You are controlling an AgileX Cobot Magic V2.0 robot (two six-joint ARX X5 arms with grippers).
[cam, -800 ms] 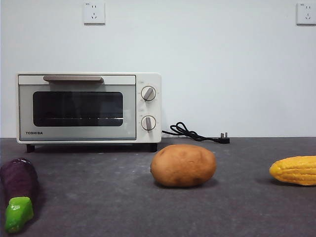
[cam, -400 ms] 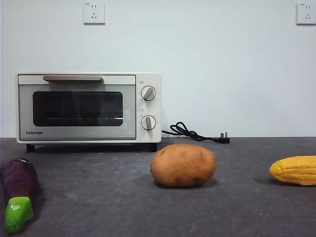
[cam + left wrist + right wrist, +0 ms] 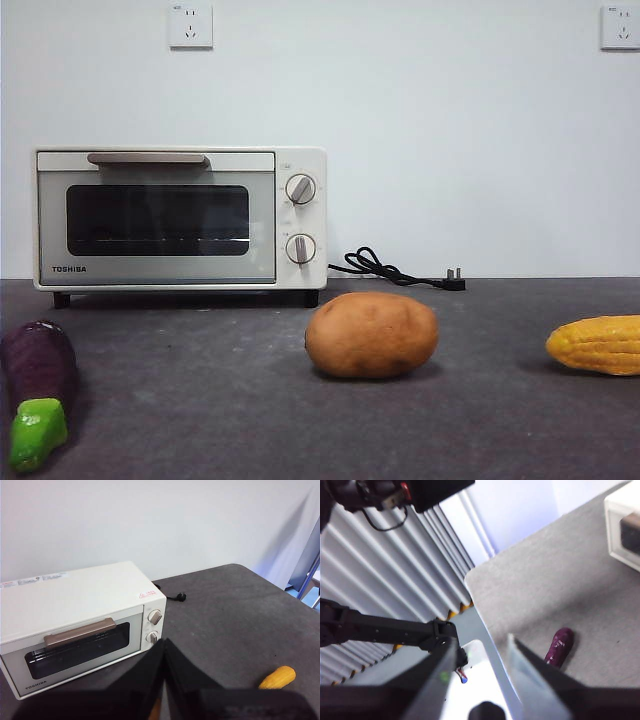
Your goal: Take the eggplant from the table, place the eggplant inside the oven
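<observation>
The eggplant (image 3: 38, 385) lies on the table (image 3: 200, 390) at the near left, green stem cap toward the camera. The right wrist view shows the eggplant (image 3: 560, 646) small and far off, lying free on the table (image 3: 555, 585). My right gripper (image 3: 482, 640) is open, empty and well apart from it. The oven (image 3: 180, 218) stands at the back left with its door shut. In the left wrist view my left gripper (image 3: 164, 643) is shut on nothing, high above the table in front of the oven (image 3: 75, 625). Neither arm appears in the front view.
A brown potato (image 3: 371, 335) sits mid-table and a yellow corn cob (image 3: 597, 345) at the right edge. The oven's black cord and plug (image 3: 395, 269) lie by the wall. The table's edge (image 3: 475, 592) runs close to the eggplant.
</observation>
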